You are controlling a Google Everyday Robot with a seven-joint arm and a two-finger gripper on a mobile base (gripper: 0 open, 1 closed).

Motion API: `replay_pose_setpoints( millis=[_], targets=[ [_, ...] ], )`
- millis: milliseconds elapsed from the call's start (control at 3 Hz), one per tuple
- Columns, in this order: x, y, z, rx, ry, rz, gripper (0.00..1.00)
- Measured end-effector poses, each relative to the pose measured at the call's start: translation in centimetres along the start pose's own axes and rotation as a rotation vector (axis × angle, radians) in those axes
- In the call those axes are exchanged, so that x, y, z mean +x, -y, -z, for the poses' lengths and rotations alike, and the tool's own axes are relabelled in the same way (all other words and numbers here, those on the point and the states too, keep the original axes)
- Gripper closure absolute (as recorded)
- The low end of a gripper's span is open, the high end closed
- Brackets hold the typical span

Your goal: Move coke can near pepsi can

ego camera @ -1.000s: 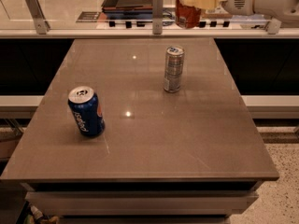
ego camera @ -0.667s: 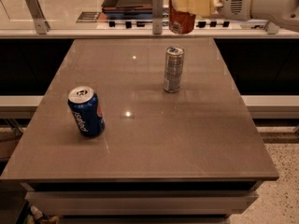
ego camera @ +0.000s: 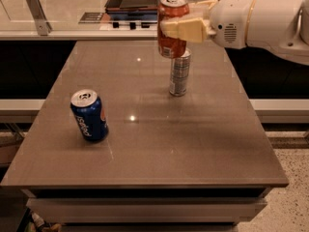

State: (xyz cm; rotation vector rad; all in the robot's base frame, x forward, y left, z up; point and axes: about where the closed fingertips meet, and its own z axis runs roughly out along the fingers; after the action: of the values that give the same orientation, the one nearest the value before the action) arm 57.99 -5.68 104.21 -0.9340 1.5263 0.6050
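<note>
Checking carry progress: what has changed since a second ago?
The gripper, shut on the coke can, carried it left and lower in view, where it now overlaps the top of the slim silver can. The pepsi can and that silver can stayed put on the table.

You've got three cans: one coke can (ego camera: 170, 48), one pepsi can (ego camera: 90, 115), one slim silver can (ego camera: 179, 74). One gripper (ego camera: 176, 26), clamped on the coke can above the table (ego camera: 193, 144).

cream plastic jaws above the glossy brown table (ego camera: 193, 139) clamp the shiny metal coke can (ego camera: 169, 46).
</note>
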Motion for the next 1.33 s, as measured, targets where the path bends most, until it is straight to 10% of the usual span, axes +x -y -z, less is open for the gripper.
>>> replay_pose_setpoints(
  millis=[1333],
  targets=[
    [5.9,-11.3,-1.5,-0.017,0.005,-0.095,1.0]
  ],
)
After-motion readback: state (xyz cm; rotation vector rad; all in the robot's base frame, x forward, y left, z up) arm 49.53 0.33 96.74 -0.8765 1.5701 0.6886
